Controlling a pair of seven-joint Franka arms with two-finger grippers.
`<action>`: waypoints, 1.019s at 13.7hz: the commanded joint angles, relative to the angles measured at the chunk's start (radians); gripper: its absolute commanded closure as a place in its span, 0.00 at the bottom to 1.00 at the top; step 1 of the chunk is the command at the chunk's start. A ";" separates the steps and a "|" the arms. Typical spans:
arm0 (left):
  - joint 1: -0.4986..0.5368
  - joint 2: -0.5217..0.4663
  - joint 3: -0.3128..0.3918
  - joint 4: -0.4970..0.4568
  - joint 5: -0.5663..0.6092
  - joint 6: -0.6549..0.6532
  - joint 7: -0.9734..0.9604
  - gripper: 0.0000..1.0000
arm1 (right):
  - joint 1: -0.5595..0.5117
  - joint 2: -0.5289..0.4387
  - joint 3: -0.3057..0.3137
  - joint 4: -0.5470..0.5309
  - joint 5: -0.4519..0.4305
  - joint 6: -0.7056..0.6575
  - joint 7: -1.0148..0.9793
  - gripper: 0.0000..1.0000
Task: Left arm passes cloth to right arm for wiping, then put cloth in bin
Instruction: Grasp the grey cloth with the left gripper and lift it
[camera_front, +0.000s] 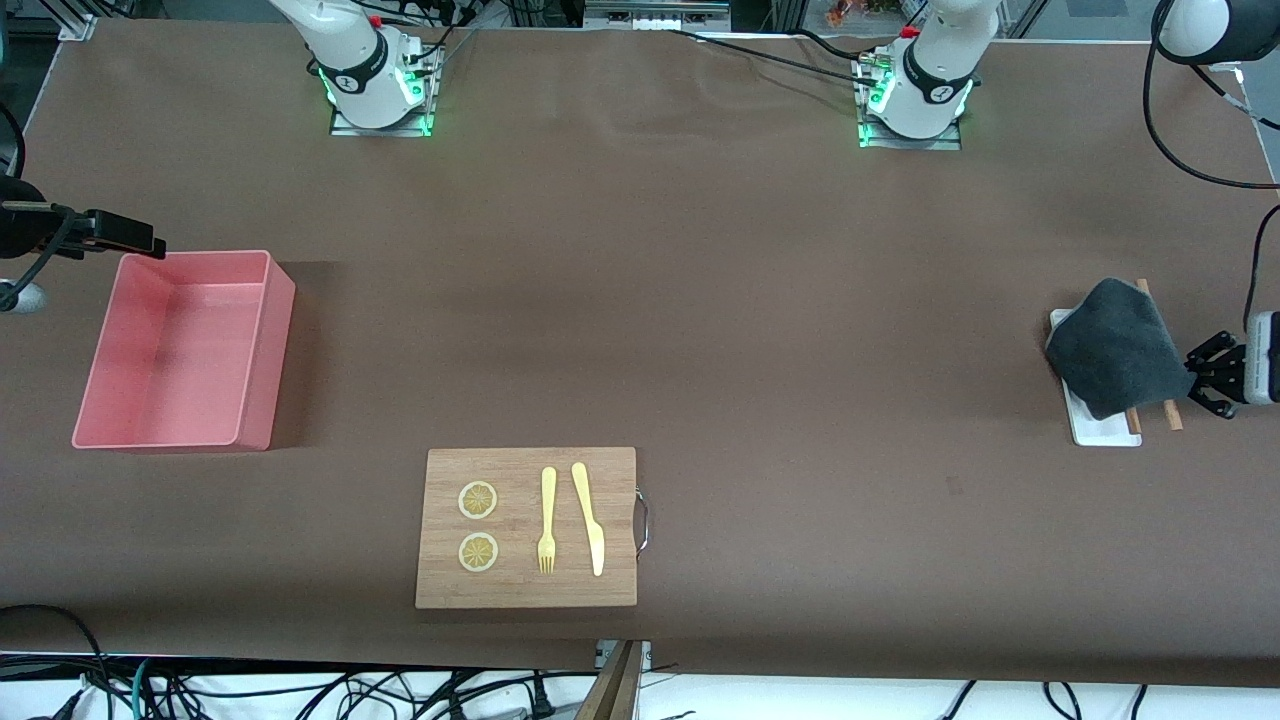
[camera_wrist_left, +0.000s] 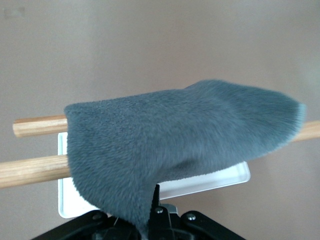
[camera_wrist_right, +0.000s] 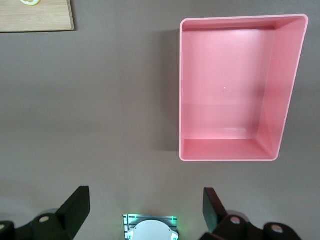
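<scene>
The dark-grey cloth (camera_front: 1115, 345) lies draped over two wooden sticks (camera_front: 1172, 418) on a small white tray (camera_front: 1095, 430) at the left arm's end of the table. My left gripper (camera_front: 1195, 375) is low beside the tray, shut on the cloth's hanging edge. In the left wrist view the cloth (camera_wrist_left: 170, 140) runs down between the left gripper's (camera_wrist_left: 150, 210) jaws, over the sticks (camera_wrist_left: 35, 170) and tray (camera_wrist_left: 220, 180). The pink bin (camera_front: 280, 340) stands empty at the right arm's end. My right gripper (camera_wrist_right: 145, 192) hangs open and high, with nothing between its fingers, and the bin (camera_wrist_right: 290, 90) shows below it.
A wooden cutting board (camera_front: 530, 590) with two lemon slices, a fork and a knife lies near the front edge, its corner (camera_wrist_right: 35, 20) showing in the right wrist view. My right gripper (camera_front: 110, 232) reaches in above the bin's corner. Both arm bases stand along the back edge.
</scene>
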 joint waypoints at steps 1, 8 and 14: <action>0.015 -0.014 0.032 0.070 -0.018 -0.132 -0.024 1.00 | -0.001 0.008 0.003 0.020 0.006 -0.016 0.009 0.00; -0.119 -0.270 0.037 0.062 0.120 -0.347 -0.601 1.00 | 0.002 0.008 0.005 0.020 0.008 -0.016 0.008 0.00; -0.401 -0.361 0.033 0.065 0.110 -0.466 -1.161 1.00 | 0.038 0.026 0.011 0.017 0.012 -0.012 0.038 0.00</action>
